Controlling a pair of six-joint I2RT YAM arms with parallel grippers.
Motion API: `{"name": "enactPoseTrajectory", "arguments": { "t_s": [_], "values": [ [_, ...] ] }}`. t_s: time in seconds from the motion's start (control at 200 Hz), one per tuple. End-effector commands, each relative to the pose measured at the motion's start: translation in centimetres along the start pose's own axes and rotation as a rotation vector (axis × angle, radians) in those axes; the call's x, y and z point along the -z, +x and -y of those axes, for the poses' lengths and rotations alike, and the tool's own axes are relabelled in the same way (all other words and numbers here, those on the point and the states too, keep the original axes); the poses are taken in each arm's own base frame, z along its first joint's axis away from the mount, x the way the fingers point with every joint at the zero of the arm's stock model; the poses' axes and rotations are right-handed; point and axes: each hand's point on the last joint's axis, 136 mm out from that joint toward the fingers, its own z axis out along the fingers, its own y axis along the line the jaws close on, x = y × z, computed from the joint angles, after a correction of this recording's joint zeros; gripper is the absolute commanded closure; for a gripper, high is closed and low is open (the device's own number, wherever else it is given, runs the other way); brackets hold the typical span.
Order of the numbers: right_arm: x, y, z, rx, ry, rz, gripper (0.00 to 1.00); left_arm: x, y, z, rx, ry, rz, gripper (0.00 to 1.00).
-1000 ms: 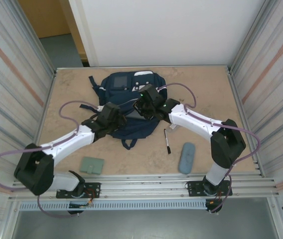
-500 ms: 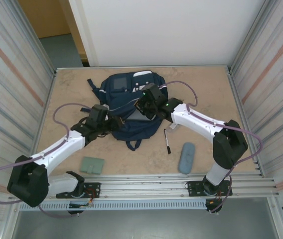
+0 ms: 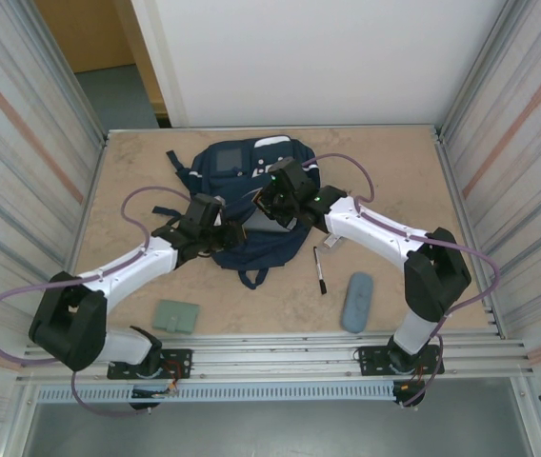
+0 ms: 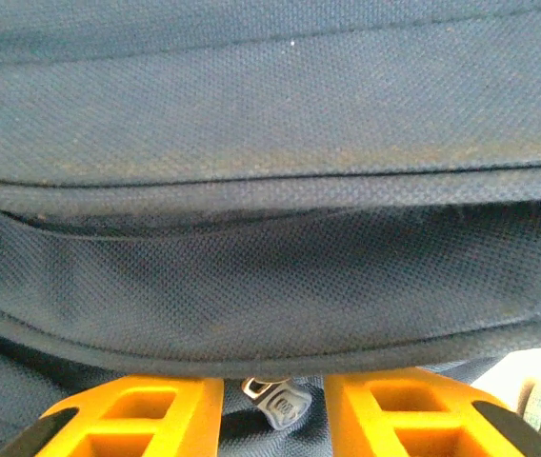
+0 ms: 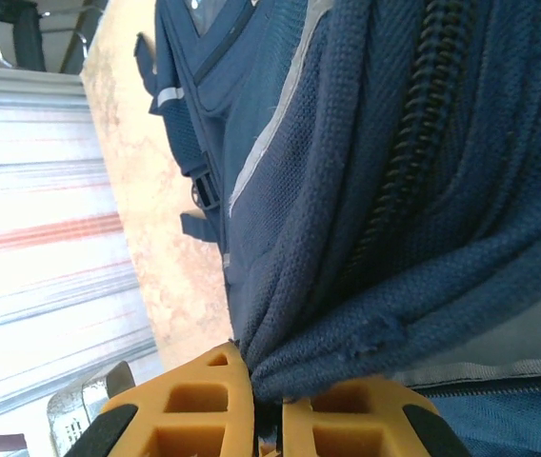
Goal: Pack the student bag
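The left arm [image 3: 123, 269] is extended from the lower left toward frame centre. The left pincer [image 4: 272, 390] is observed with its fingers parted. The right arm [image 3: 377, 231] is bent inward from the lower right. The right pincer [image 5: 266, 395] is recorded as clamped tight on a fold of the student bag [image 5: 366, 190].

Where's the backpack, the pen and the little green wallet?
student bag [image 3: 272, 249], top view, its navy front
pen [image 3: 320, 270], top view, mid-barrel
green wallet [image 3: 176, 316], top view, its middle
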Motion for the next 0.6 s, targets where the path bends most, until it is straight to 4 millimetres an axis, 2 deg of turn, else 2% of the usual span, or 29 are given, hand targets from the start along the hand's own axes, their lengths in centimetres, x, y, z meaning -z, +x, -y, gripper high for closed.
{"name": "enactPoseTrajectory", "arguments": {
  "t_s": [0.0,0.19,0.346,0.591],
  "values": [
    [0.8,1.0,-3.9,0.040,-0.117,-0.039,0.96,-0.3,-0.8,0.8,-0.031,0.023,0.025,0.71],
    [1.1,0.9,-4.5,0.036,-0.133,-0.039,0.96,-0.5,-0.5,1.3,-0.068,0.092,-0.005,0.86],
    [1.1,0.0,-3.5,0.021,-0.107,-0.039,0.96,0.2,-1.0,1.8,-0.086,0.158,-0.001,1.00],
    [1.3,-2.5,-1.0,0.080,-0.081,-0.085,0.96,2.6,-1.9,1.6,-0.113,0.226,0.037,1.00]
  ]
}}
